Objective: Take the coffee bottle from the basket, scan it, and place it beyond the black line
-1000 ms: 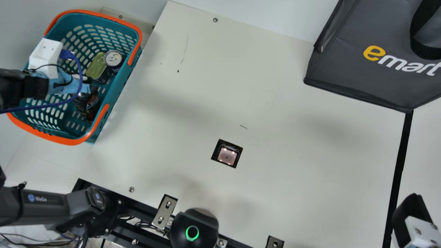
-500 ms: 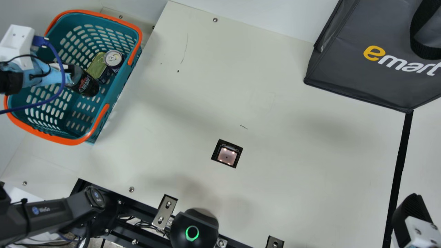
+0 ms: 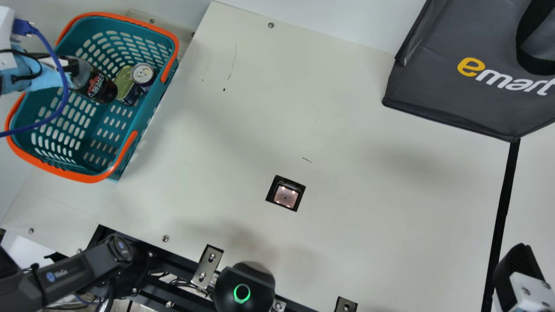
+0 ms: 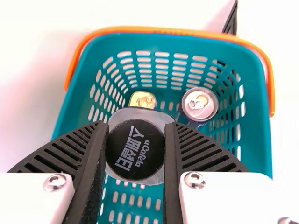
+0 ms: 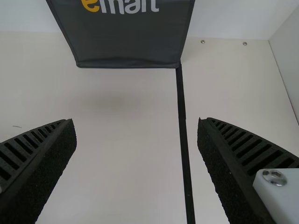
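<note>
At the left of the main view, the left gripper (image 4: 135, 148) is clamped on the coffee bottle (image 3: 102, 88), its fingers pressed to either side of the black cap (image 4: 135, 149). The dark-labelled bottle is held at the teal shopping basket (image 3: 148, 108), though whether its base clears the rim cannot be told. The grasp looks done; lifting the bottle fully out appears to be the step in hand.

To its right, a green-topped tin (image 3: 125, 82) and a silver-topped drink can (image 3: 142, 73) sit side by side inside the basket.

Near mid-table, the lit scanner window (image 3: 285, 196) is set into the cream top, well apart from the bottle; the scan, by all appearances, is left to do. Farther right stands a dark grey Emart bag (image 3: 442, 99), with the black line (image 3: 503, 208) running from its corner. Placement beyond that line also remains. At far right, the right gripper (image 5: 135, 123) holds nothing, its fingers wide apart.
</note>
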